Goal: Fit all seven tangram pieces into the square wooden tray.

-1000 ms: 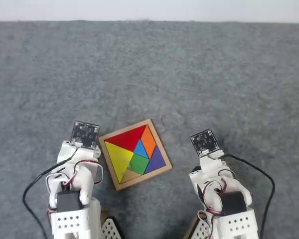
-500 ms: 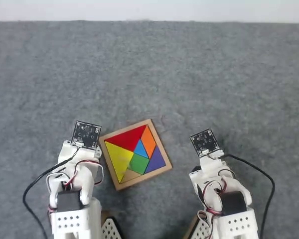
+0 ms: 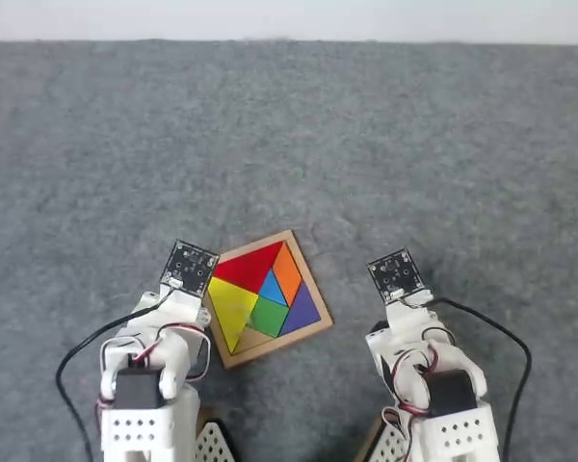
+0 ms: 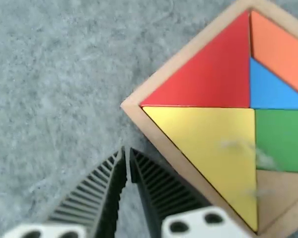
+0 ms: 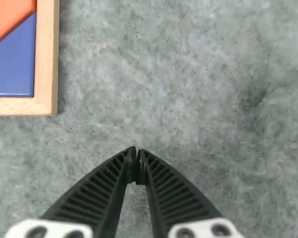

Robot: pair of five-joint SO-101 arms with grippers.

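**High view.** The square wooden tray (image 3: 281,343) lies turned like a diamond on the grey worktop (image 3: 414,144), between my two arms. Seated in it I count a red triangle (image 3: 246,269), yellow triangle (image 3: 228,308), blue triangle (image 3: 270,286), orange parallelogram (image 3: 287,272), green square (image 3: 268,316) and purple triangle (image 3: 302,310). There is also a wood-coloured triangle (image 3: 251,339); I cannot tell whether it is a piece or tray floor. The left arm's wrist overlaps the tray's left corner, and the right arm stands apart from the tray.

**Left wrist view.** Here I read the left claw (image 4: 126,153): its tips are drawn together with a sliver between them. It is over the worktop, just beside the tray's rim along the yellow triangle.

**Right wrist view.** The right claw (image 5: 135,151) is closed tip to tip over the worktop. One tray corner, holding orange and purple, is near but not touching.
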